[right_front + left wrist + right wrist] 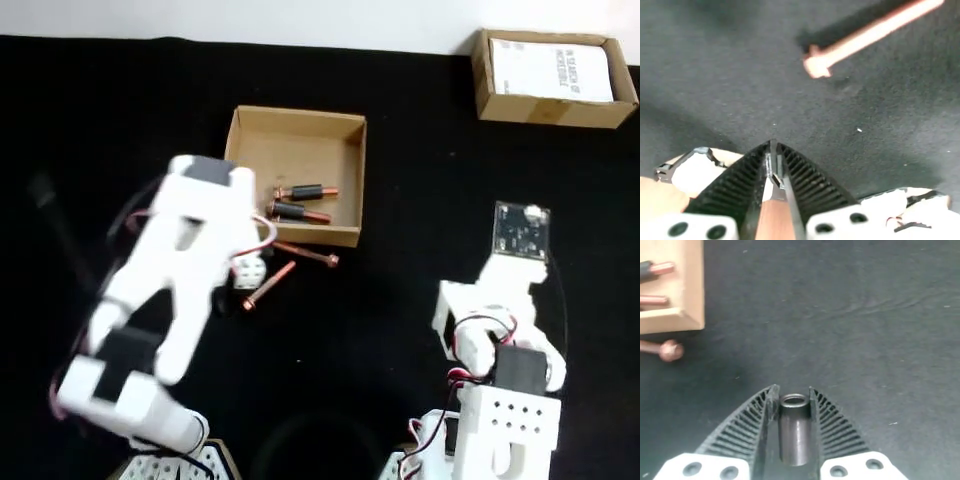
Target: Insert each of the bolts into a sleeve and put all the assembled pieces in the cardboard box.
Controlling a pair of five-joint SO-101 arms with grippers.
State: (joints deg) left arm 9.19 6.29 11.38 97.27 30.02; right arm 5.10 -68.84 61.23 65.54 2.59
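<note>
My left gripper [773, 147] is shut and empty, just above the dark mat. A loose bolt [870, 35] lies ahead of it, the same bolt [268, 285] seen by the left arm [190, 250]. My right gripper [792, 390] is shut on a dark sleeve [794, 427], open end facing forward. The cardboard box [250, 150] holds two assembled pieces [305, 192] [298, 212]. A second bolt [305, 253] lies along the box's front wall, and its head [670, 351] appears beside the box corner [690, 285].
A smaller cardboard box [545, 108] with a white sheet inside sits at the far right corner. The right arm [500, 320] stands at the near right. Black mat [400, 200] lies open between the two arms and right of the box.
</note>
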